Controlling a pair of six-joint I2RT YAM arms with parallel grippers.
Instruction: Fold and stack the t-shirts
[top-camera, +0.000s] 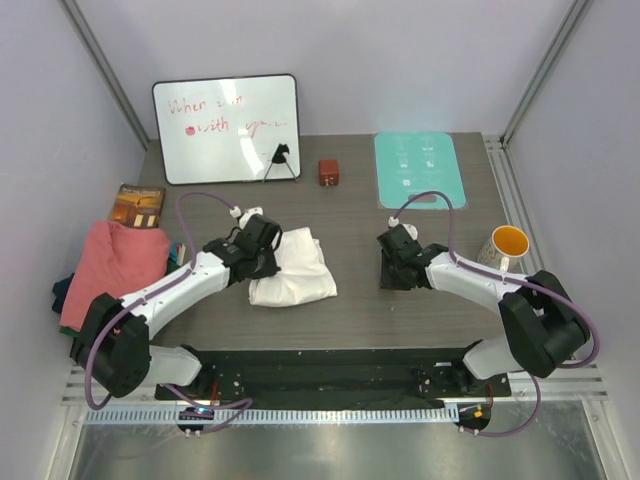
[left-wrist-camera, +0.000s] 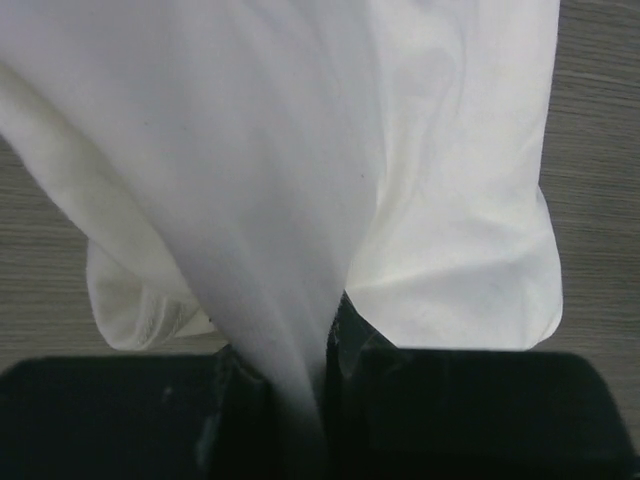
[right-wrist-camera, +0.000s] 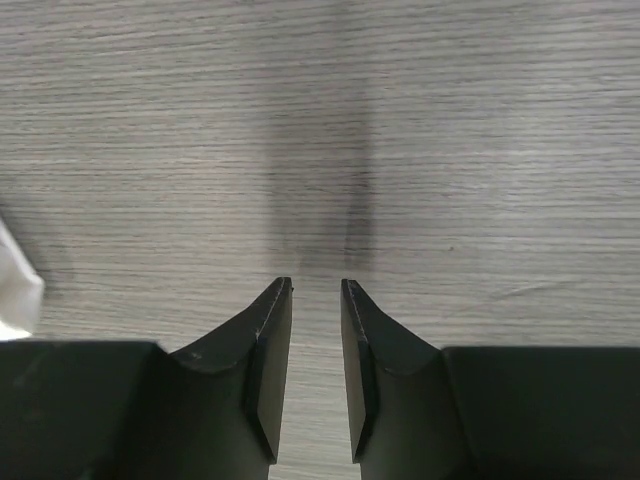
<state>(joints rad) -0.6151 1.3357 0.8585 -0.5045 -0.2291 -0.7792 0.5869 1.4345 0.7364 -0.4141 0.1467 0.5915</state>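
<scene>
While the left pincer (left-wrist-camera: 300, 375) is clamping a pulled-up fold of the white t-shirt (top-camera: 295, 268), other things are sitting around it on the wooden table (top-camera: 350, 320). A whiteboard (top-camera: 226, 128) with red writing is standing well beyond it, a small reddish-brown box (top-camera: 329, 172) is lying beyond it to its right, and a brown packet (top-camera: 138, 207) is lying off to its left. Further left, a salmon-pink t-shirt (top-camera: 115, 265) is lying heaped over darker t-shirts (top-camera: 63, 293), well apart from the pincer. The right pincer (right-wrist-camera: 316, 290) is hanging low over bare wood with its jaws apart by a narrow gap and gripping nothing; a teal mat (top-camera: 420, 170) is lying beyond it, and a mug (top-camera: 505, 247) with an orange inside is standing to its right, near the forearm. The left arm is reaching diagonally from the near left toward the middle, its wrist bending down over the white t-shirt's left edge. The right arm is stretching inward from the near right. The white t-shirt is lying as a folded bundle partly under the left pincer and just to its right, and well to the left of the right one, with its longer side running roughly from far to near, slightly slanted, and its gripped fold rising into the closed jaws.
</scene>
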